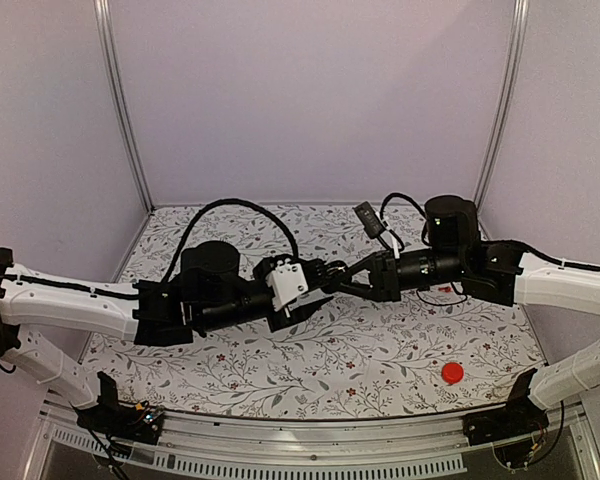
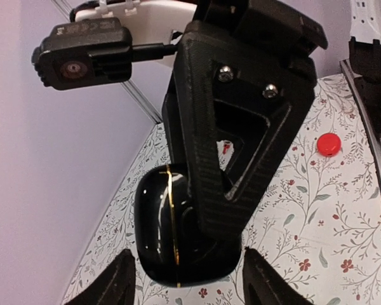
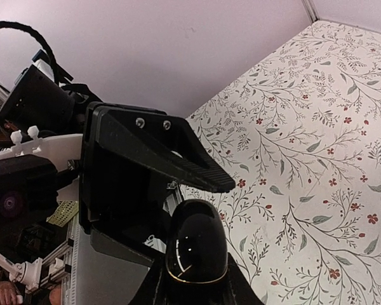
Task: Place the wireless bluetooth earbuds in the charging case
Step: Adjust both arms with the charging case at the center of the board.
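The charging case (image 2: 155, 222) is glossy black with a thin gold seam, and its halves are closed together. It hangs in mid-air above the middle of the table, where the two arms meet. My right gripper (image 3: 197, 284) is shut on the charging case (image 3: 197, 244), one finger pressed to each side. In the left wrist view a right finger (image 2: 235, 140) lies across the case. My left gripper (image 2: 188, 257) is open, with a gap between each fingertip and the case. In the top view the left gripper (image 1: 318, 281) faces the right gripper (image 1: 346, 279). The earbuds are out of view.
A flat red disc (image 1: 452, 373) lies on the floral tablecloth (image 1: 380, 350) at the front right; it also shows beyond the case as a red disc (image 2: 328, 143). Purple walls and metal posts enclose the back and sides. Cables loop over both wrists.
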Robot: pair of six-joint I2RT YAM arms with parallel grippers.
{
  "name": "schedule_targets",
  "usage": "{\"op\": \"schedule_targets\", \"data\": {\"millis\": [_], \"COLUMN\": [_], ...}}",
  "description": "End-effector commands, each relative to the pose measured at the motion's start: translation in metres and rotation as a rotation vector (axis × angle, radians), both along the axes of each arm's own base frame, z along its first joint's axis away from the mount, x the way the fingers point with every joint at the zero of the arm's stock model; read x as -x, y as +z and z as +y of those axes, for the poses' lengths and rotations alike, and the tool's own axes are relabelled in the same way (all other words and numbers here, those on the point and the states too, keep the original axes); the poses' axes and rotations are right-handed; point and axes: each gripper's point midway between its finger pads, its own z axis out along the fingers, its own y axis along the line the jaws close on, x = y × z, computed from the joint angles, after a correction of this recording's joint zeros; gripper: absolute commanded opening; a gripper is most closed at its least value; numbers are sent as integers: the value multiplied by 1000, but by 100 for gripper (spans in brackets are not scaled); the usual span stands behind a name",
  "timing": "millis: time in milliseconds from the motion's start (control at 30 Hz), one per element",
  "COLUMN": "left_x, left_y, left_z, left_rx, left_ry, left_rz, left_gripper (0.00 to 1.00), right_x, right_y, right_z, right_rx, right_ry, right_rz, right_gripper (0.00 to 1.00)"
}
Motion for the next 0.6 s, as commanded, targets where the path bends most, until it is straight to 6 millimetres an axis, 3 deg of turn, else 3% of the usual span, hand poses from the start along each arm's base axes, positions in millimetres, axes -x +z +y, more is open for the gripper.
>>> {"op": "schedule_targets", "data": {"millis": [0,267,567], "left_x": [5,27,42], "left_y": [11,22,56], "left_z": [0,6,20], "left_rx": [31,99,254], "left_ry": [-7,-102,-178], "left_rz": [-5,54,162], "left_gripper": [63,67,66], "right_x": [-2,9,20], "right_y": [10,16,18], "right_z": [-1,0,-3], "right_rx": [-25,-50,-76], "right_ry": [17,104,169], "right_rz": [-27,-76,-168], "right_gripper": [16,15,12]}}
